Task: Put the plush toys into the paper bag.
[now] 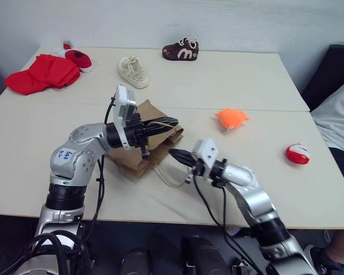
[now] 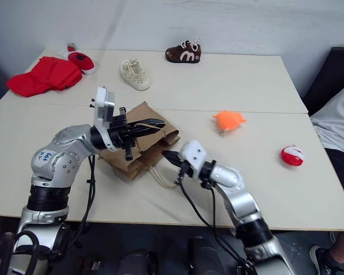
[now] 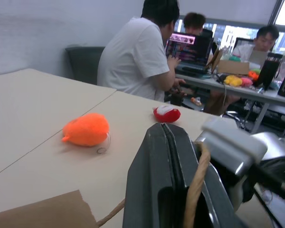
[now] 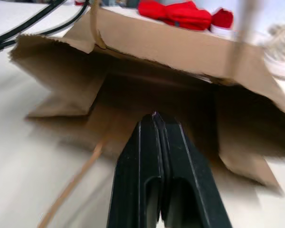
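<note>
The brown paper bag (image 1: 132, 156) lies on its side mid-table, its mouth facing right. My left gripper (image 1: 173, 121) is shut, with the bag's upper handle (image 1: 155, 124) looped around its fingers, and holds the top lip raised. My right gripper (image 1: 172, 152) is shut, and its tip sits at the lower edge of the open mouth (image 4: 154, 115). I see nothing between its fingers. The orange plush toy (image 1: 231, 118) rests on the table to the right of the bag. Further right, near the table's edge, is the red plush toy with a white patch (image 1: 297, 153). Both toys lie apart from the grippers.
The bag's lower handle (image 1: 171, 177) trails on the table. A red cloth (image 1: 43, 73) and a red shoe (image 1: 79, 59) lie at the far left, a cream shoe (image 1: 133, 71) and a brown shoe (image 1: 181, 50) at the back. A seated person (image 1: 338, 120) is at the right edge.
</note>
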Robot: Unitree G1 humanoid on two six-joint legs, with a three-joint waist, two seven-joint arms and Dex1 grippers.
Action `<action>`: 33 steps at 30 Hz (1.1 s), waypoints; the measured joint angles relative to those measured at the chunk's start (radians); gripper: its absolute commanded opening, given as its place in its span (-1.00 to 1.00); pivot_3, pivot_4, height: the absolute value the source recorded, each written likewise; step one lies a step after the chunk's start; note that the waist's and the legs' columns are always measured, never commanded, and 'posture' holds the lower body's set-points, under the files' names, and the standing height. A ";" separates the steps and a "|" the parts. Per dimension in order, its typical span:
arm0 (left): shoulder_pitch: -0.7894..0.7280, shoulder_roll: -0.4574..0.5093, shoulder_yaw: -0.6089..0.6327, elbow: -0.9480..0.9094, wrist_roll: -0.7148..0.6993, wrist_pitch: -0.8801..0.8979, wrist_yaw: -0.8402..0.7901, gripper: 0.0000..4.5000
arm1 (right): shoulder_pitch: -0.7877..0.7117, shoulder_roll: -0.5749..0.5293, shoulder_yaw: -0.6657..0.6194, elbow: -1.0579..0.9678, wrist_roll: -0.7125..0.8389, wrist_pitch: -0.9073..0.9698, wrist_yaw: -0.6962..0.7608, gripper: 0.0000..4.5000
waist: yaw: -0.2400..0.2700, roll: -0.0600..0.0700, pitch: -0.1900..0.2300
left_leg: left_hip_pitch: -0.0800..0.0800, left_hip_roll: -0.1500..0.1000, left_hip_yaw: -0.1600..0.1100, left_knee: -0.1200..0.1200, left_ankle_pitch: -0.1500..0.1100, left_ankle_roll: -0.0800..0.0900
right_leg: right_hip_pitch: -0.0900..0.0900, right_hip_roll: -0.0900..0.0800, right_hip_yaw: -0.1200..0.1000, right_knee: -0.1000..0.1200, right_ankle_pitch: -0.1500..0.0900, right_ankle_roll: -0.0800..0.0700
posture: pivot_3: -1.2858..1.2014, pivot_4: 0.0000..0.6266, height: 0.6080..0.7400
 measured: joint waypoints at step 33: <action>-0.083 -0.138 0.114 0.106 -0.212 0.116 0.187 -1.00 | 0.026 -0.030 -0.076 -0.088 0.125 0.127 0.152 0.04 | -0.002 0.001 0.001 | -0.001 0.000 -0.001 0.000 -0.001 -0.001 | 0.000 0.000 -0.001 0.000 0.000 0.000 | 0.03 -0.52 1.00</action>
